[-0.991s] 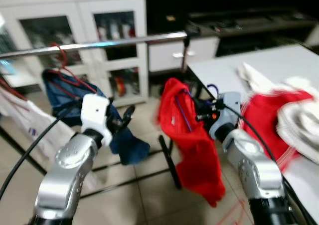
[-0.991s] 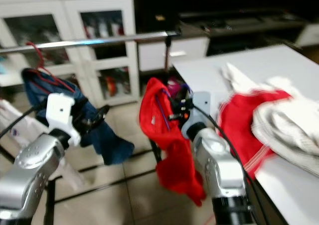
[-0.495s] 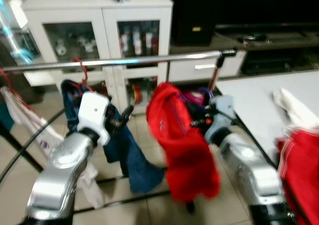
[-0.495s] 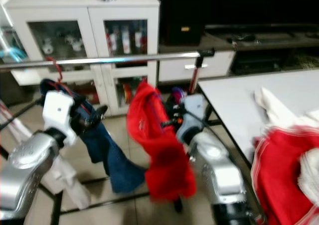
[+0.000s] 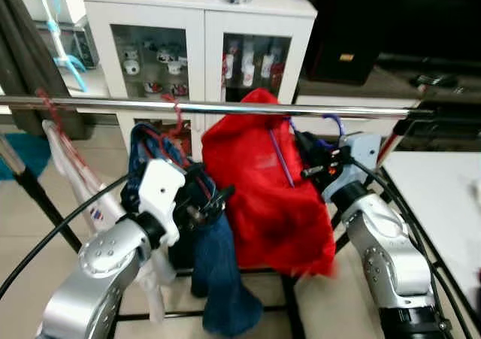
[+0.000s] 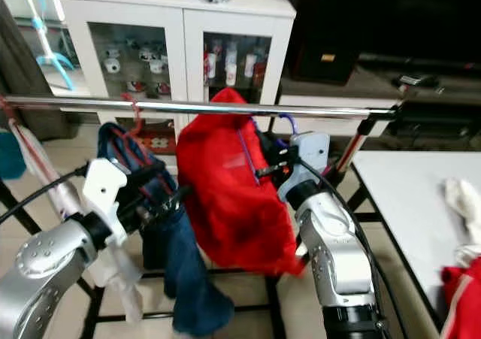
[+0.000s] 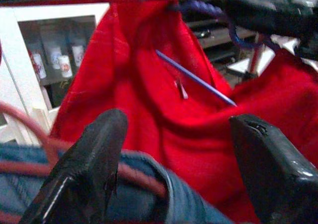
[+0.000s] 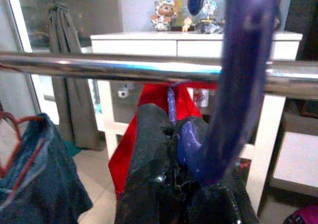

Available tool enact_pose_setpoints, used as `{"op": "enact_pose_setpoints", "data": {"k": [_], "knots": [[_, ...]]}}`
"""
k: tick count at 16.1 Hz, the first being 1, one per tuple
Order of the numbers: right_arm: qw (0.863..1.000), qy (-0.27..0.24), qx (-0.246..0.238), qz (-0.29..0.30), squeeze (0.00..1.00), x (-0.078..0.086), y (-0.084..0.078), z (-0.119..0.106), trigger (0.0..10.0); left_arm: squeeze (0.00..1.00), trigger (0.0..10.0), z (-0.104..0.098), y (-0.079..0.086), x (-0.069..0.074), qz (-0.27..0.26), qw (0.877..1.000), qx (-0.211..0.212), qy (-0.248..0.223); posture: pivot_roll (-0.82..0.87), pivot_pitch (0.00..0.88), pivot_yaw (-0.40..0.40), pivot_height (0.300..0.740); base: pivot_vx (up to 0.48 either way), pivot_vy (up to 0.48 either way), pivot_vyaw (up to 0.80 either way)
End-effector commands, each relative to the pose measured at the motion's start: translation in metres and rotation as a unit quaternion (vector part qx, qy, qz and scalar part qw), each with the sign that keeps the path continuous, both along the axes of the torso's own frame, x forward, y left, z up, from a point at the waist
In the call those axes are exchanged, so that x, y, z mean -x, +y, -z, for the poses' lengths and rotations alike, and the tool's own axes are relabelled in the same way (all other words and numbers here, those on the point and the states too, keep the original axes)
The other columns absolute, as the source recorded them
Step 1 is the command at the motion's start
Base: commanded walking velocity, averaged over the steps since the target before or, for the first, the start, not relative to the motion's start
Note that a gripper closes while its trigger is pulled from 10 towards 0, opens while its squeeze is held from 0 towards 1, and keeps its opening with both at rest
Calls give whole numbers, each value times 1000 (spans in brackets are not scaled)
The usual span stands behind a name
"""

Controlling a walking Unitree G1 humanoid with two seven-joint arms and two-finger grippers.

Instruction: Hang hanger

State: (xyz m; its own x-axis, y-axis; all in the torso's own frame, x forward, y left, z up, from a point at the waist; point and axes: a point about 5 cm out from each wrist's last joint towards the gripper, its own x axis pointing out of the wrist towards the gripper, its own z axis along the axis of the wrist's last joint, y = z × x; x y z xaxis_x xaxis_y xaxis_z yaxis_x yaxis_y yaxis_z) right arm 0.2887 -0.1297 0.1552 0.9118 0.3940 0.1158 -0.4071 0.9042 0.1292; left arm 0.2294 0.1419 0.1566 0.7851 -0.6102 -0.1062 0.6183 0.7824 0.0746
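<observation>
Right gripper point(image 8: 191, 184), fingers clamped on the neck of the purple hanger point(image 8: 238, 85), now raised to the chrome rail point(image 5: 225, 108); a second ago held lower, beside the table. Hook point(image 5: 336, 123) level with the rail, apparently not yet over it, so hanging looks close. Red garment point(image 5: 267, 189) draped from the hanger, beside the blue garment point(image 5: 218, 279). Left gripper point(image 7: 174, 149) spread wide, empty, near the blue cloth and red wire hanger point(image 5: 174, 113).

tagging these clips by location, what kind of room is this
Most likely a living room at home, with laundry being hung: a white glass-door cabinet holding figurines, a clothes rail carrying a white garment and a blue one, and tiled floor.
</observation>
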Motion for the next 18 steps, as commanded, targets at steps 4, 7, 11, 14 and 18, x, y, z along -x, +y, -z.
{"op": "enact_pose_setpoints", "data": {"k": [4,7,11,14,18], "knots": [[994,99,46,14,0,-51,-1,5,10000,0,10000,-5,0,7,67,997,-30,14,3,0,-89,740,0,0,0],[991,125,27,48,0,-89,-5,-1,10000,0,10000,-11,2,10,94,994,-47,16,19,0,-98,740,0,0,0],[996,83,7,41,0,-86,-8,1,10000,0,10000,-11,4,13,92,994,-52,20,35,0,-114,740,0,0,0],[997,3,-35,64,0,-67,-21,0,10000,0,10000,-12,3,11,93,994,-48,19,19,0,-100,740,0,0,0],[998,10,3,59,0,-99,-11,-25,10000,0,10000,-14,3,7,103,993,-52,17,21,0,-89,740,0,0,0]]}}
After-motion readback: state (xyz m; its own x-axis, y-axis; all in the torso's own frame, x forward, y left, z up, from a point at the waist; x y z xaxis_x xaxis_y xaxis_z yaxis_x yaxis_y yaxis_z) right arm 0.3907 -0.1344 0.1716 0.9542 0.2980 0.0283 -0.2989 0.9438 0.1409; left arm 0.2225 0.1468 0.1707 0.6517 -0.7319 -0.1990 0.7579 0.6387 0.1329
